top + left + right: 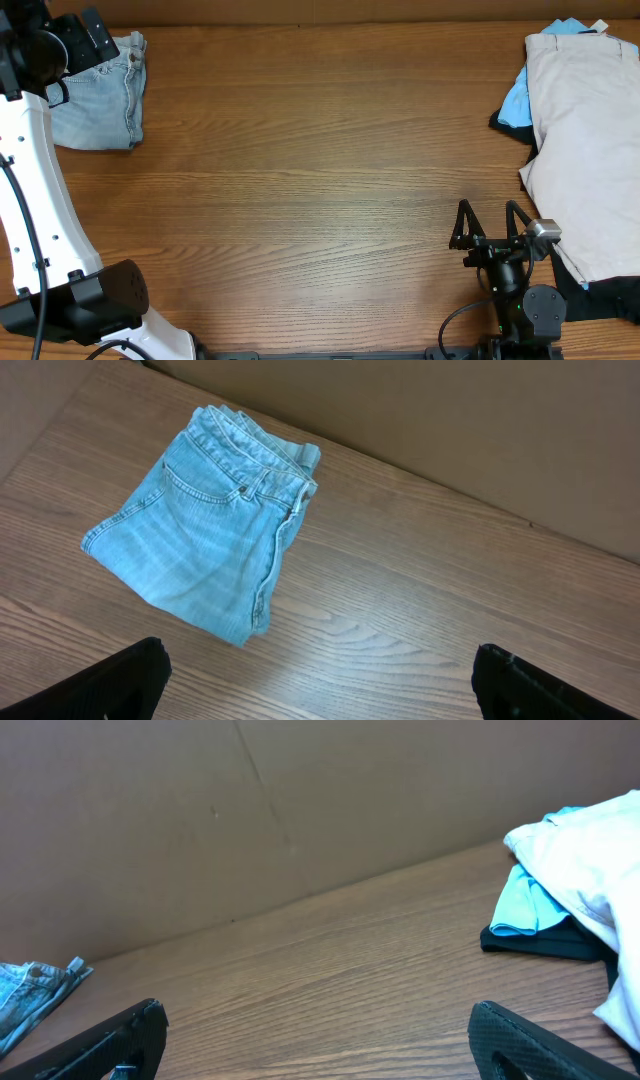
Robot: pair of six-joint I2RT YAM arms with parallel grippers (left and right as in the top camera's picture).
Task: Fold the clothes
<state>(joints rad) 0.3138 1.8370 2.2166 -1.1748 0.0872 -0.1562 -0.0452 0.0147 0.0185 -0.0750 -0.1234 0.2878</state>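
Observation:
The light-blue denim shorts (pixel 100 92) lie folded into a compact bundle at the table's far left corner, also in the left wrist view (pixel 205 530) and at the edge of the right wrist view (pixel 30 992). My left gripper (pixel 320 682) is open and empty, held above the table just beside the shorts, apart from them. My right gripper (pixel 490 222) is open and empty near the front edge at the right, low over bare wood, as in the right wrist view (pixel 320 1040).
A pile of garments sits at the far right: a beige one (pixel 585 140) on top, a bright blue one (pixel 513 103) and a black one (pixel 610 298) under it. They also show in the right wrist view (pixel 590 850). A brown cardboard wall (pixel 250 810) backs the table.

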